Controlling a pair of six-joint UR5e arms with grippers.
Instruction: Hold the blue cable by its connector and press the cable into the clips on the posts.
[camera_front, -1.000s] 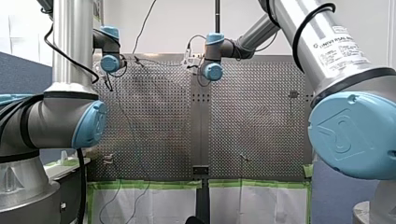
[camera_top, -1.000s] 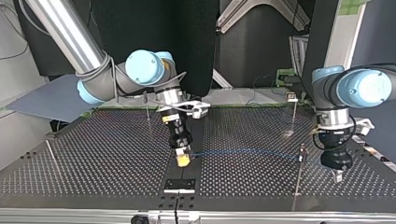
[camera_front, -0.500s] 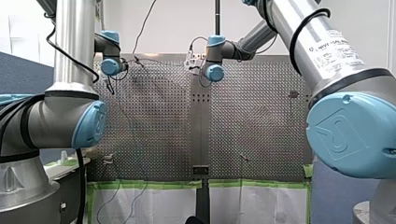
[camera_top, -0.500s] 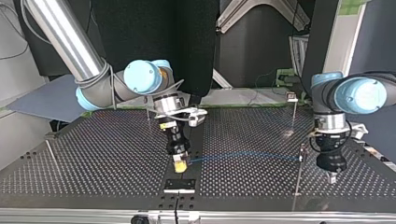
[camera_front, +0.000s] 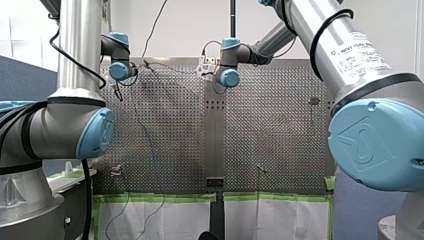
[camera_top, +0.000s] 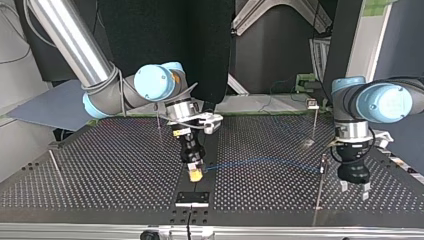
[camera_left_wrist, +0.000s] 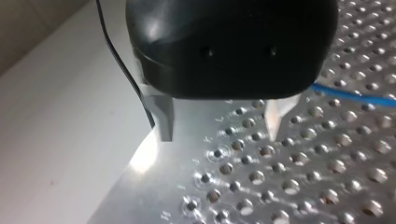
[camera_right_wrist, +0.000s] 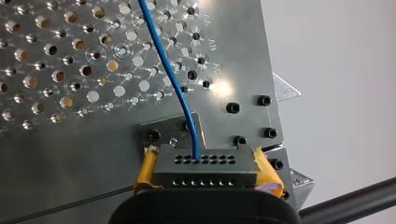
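Jaws unreadable in the front view, too distant. Top view: my right jaws hold the cable (camera_top: 260, 161) end mid-desk (camera_top: 100, 165); my left jaws gape beside a post (camera_top: 320, 185). Left wrist: apart, empty. Right wrist: clamped on the connector (camera_right_wrist: 205, 165), pads mostly hidden.

Post (camera_top: 319, 187) just beside L pincer (camera_top: 353, 189)

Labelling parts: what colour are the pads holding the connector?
Yellow pads, clearest in the right wrist view.

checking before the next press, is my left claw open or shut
Open: my left claw has its two fingers apart over the table, nothing between them.
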